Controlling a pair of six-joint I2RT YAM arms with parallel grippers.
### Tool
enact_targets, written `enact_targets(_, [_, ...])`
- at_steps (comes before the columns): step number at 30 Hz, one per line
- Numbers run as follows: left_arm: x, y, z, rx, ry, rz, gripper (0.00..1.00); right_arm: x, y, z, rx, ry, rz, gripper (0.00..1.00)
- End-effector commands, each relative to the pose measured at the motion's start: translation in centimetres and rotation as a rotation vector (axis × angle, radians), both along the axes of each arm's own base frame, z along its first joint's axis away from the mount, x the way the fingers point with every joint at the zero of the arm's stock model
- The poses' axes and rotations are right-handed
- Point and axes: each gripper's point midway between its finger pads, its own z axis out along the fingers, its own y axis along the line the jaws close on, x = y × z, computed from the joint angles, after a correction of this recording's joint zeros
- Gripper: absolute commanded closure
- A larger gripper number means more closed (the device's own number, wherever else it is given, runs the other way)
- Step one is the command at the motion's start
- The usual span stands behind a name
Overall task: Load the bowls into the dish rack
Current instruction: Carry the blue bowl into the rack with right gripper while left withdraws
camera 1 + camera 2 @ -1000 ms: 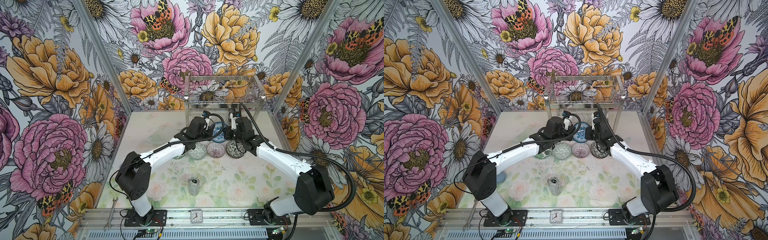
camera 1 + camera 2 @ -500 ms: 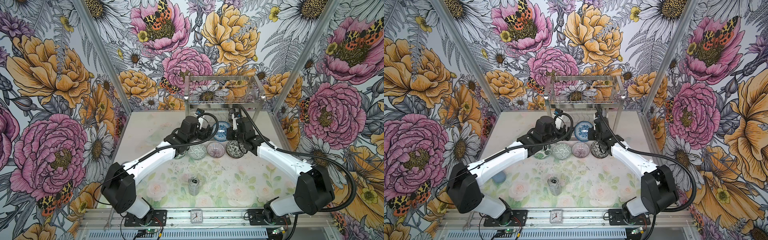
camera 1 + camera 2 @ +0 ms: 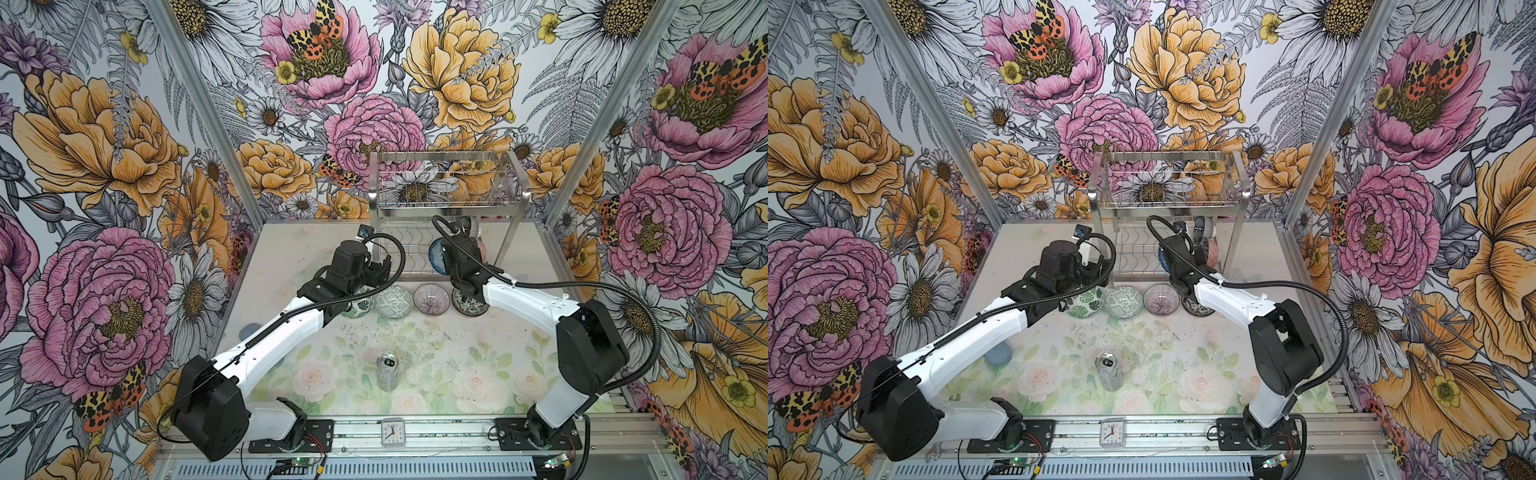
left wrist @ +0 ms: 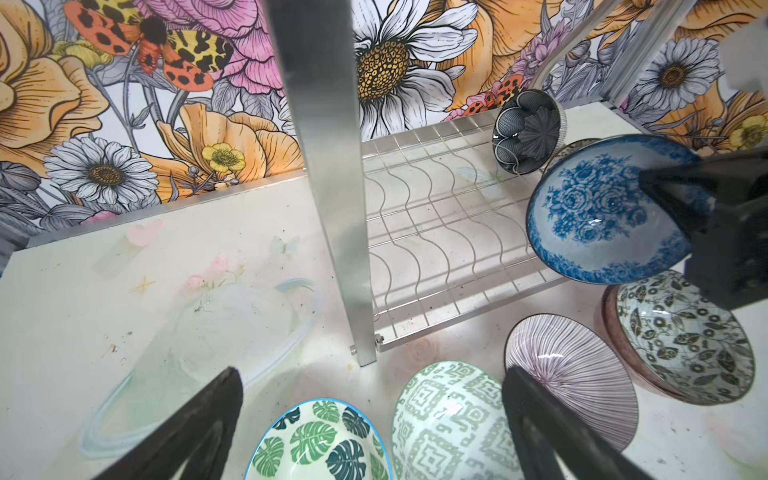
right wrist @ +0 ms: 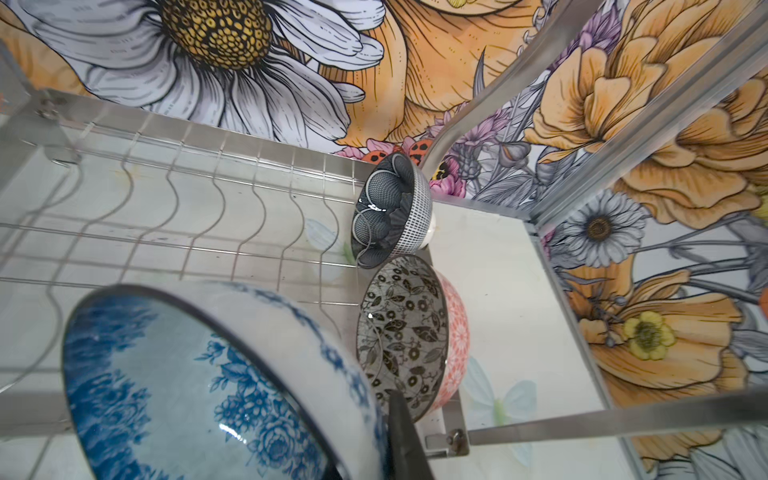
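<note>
Floral tabletop (image 3: 282, 266): can (image 3: 387, 371), rack leg (image 4: 332, 166).

no legible text, labels or numbers

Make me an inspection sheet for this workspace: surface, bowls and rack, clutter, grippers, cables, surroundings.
Surface: table, faded floral print, dark specks.
Job's things: rack, nothing seen in top basket; black bowl and pink bowl on edge in lower slots; blue bowl held on edge over those slots; leaf bowl, green bowl, purple bowl and floral bowl in a row before the rack.
Clutter: can upright; clock on front rail; blue-grey disc half under left arm.
Grippers: left gripper open, empty; right gripper shut on blue bowl's rim.
Cables: left hose loops near a rack leg; right hose hangs free.
Surroundings: floral walls.
</note>
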Motion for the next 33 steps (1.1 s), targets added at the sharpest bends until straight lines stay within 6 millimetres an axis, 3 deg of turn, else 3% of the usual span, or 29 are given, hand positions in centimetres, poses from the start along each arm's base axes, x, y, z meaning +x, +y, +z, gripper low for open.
enact_targets(1, [0.0, 1.7, 0.6, -0.001, -0.019, 0.037, 0.01, 2.1, -0.9, 4.1, -0.095, -0.153, -0.102, 1.00])
enact_targets(18, [-0.4, 4.2, 0.7, -0.034, -0.032, 0.078, 0.01, 9.9, 0.0, 3.6, -0.416, -0.185, -0.184, 1.00])
enact_targets(23, [-0.6, 4.3, 0.7, -0.037, -0.034, 0.076, 0.01, 12.7, -0.9, 2.7, -0.482, -0.165, -0.218, 1.00])
enact_targets(33, [0.0, 4.7, 0.6, -0.031, -0.031, 0.091, 0.01, 15.9, -1.9, 0.8, -0.517, -0.142, -0.244, 1.00])
